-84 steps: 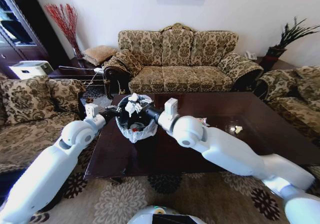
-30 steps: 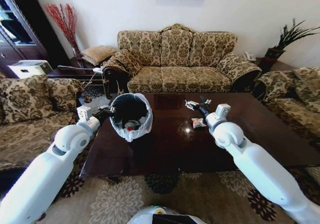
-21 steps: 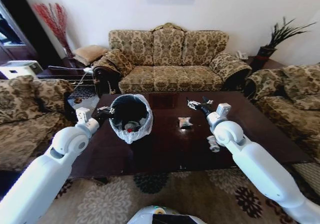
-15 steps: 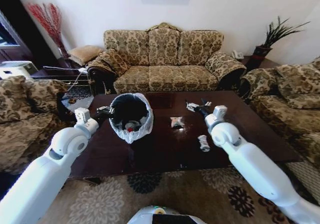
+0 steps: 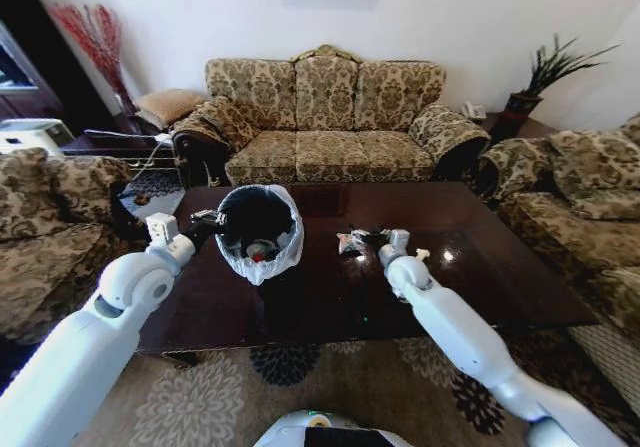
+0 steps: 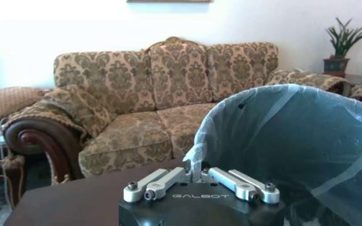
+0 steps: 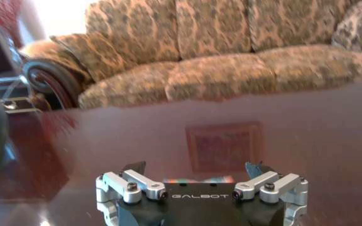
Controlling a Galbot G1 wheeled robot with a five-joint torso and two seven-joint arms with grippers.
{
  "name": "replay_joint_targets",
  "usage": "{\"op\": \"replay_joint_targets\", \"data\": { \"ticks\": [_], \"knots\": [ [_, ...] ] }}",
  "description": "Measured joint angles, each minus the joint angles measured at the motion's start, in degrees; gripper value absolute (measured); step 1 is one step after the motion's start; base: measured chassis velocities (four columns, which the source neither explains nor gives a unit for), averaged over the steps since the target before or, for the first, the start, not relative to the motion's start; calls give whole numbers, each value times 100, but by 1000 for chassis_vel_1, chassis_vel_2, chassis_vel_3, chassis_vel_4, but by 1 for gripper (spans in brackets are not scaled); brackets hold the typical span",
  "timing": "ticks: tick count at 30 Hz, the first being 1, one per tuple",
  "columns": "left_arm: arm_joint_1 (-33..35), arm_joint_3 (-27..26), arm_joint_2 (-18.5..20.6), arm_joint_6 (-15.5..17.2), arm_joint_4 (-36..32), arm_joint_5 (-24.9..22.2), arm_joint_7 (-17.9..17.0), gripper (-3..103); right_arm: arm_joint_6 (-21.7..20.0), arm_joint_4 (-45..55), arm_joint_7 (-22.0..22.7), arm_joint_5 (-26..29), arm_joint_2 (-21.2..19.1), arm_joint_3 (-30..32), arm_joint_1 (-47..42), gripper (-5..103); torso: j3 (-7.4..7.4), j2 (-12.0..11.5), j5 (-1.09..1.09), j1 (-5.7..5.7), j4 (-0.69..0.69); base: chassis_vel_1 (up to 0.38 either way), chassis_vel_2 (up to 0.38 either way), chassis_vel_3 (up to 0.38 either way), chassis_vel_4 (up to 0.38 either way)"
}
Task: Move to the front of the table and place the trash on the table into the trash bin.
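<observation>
We see the glossy dark-brown worktop point(image 5: 330, 297) in front of the patterned sofa point(image 5: 325, 117), and our left gripper point(image 5: 208, 219) is clamped shut on the white bag edge of the trash bin point(image 5: 258, 233), held at the worktop's left end with scraps inside. Our right gripper point(image 5: 362, 237) spreads its fingers wide around a colourful wrapper point(image 5: 348, 241) near the worktop's centre, not closed on it. A small white scrap point(image 5: 422, 255) lies just right of that arm.

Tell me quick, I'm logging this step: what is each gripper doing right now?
Left gripper: shut on the trash bin's bag edge, holding the trash bin upright.
Right gripper: open, over the colourful wrapper on the table.
</observation>
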Motion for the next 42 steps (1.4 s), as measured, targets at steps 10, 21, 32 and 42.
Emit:
{"op": "replay_joint_targets", "data": {
  "ticks": [10, 21, 32, 42],
  "knots": [
    [-5, 46, -34, -6, 44, 2, 42, 1, 27, -594, -356, -178, 174, -51, 47, 100, 0, 0, -4, -1, 5, 0, 0, 0, 0],
    [-68, 96, -23, -52, 149, 0, 103, 1, 111, -1053, -592, -511, 359, -123, 158, 82, 0, 0, -2, 0, 2, 0, 0, 0, 0],
    [-104, 111, -32, -96, 231, 1, 168, 1, 194, -1319, -675, -712, 462, -70, 194, 38, -1, 0, -3, -1, 1, 0, 0, 0, 0],
    [-127, 125, -69, -109, 247, 7, 182, 1, 294, 565, -232, -759, -1, 185, 92, 9, -1, 0, -3, -1, 2, 0, 0, 0, 0]
  ]
}}
